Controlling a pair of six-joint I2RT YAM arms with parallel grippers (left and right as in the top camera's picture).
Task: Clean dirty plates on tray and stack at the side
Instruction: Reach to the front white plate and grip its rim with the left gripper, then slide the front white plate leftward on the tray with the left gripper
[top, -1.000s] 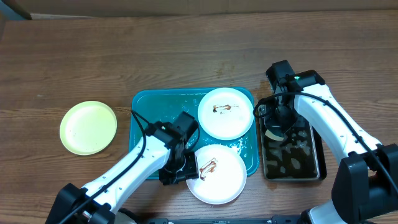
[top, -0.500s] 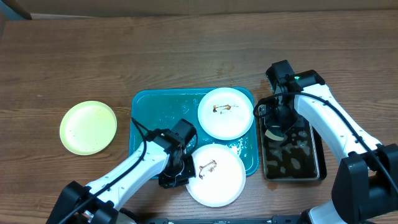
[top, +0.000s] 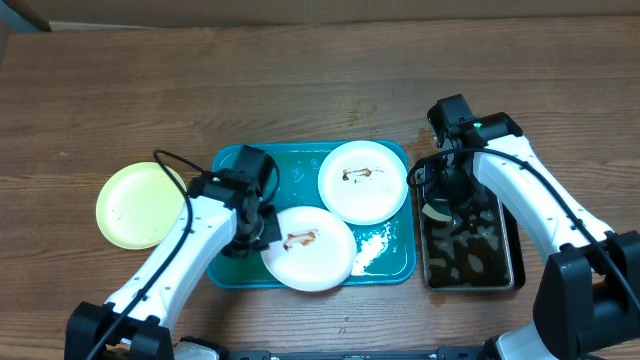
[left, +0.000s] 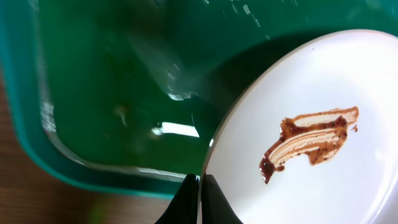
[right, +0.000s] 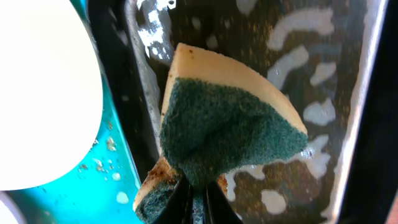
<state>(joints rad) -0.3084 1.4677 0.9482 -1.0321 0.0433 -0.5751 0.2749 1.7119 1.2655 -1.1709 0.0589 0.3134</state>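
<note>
Edgewise inside left claw (left: 200, 186), rim of smeared plate (left: 311, 124).

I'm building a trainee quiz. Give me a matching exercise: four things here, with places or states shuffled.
1. pale yellow-green round plate
2. nearer smeared white round plate
3. farther smeared white round plate
4. green-and-yellow sponge

a. held by the right gripper over the black rectangular tray
b. on the wooden table
c. rim pinched by the left gripper
d. lying free in the teal plastic tray

Pairs: 1-b; 2-c; 3-d; 4-a
</note>
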